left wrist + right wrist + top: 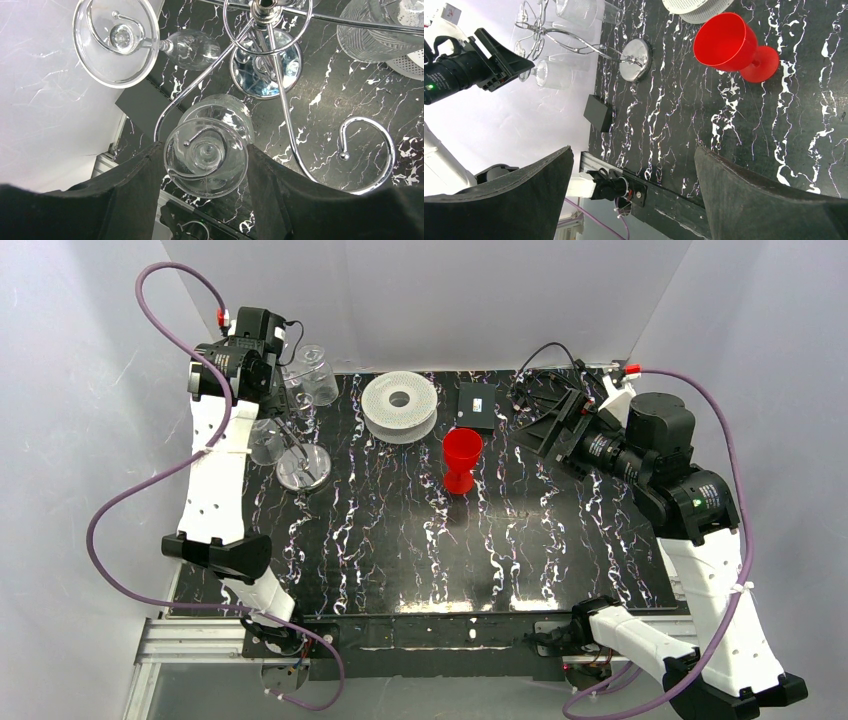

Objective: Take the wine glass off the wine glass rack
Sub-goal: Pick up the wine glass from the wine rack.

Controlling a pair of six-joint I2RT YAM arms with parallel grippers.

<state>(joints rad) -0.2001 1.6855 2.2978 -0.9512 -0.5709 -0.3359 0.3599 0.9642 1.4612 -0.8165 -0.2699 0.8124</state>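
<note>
Left claw [206,150] sits closed around the foot of the wine glass [210,135], and both black fingers [145,180] look pressed against the rim of that foot. The right claw [633,152] hangs wide open over the right side of the black marbled table [400,540] and holds nothing.

The wire rack [267,75] stands at the far left corner of the table. The glass hangs on one of its curved arms, foot up and bowl down.

The rack is probably light and springy, so a hard tug could tip it or rattle its neighbours: another hanging glass [116,42] and a cut-glass one [375,30].

The wine glass itself is likely light, stiff, slick and easy to break. Its thick foot seems the safest place to hold, with gentle pressure, sliding it out along the arm toward the hook's open end.

From above, the glass is only a faint clear smear beside the left arm. The foot covers the stem, the rim of the bowl is out of sight, and the hook shows clearly through the glass.
</note>
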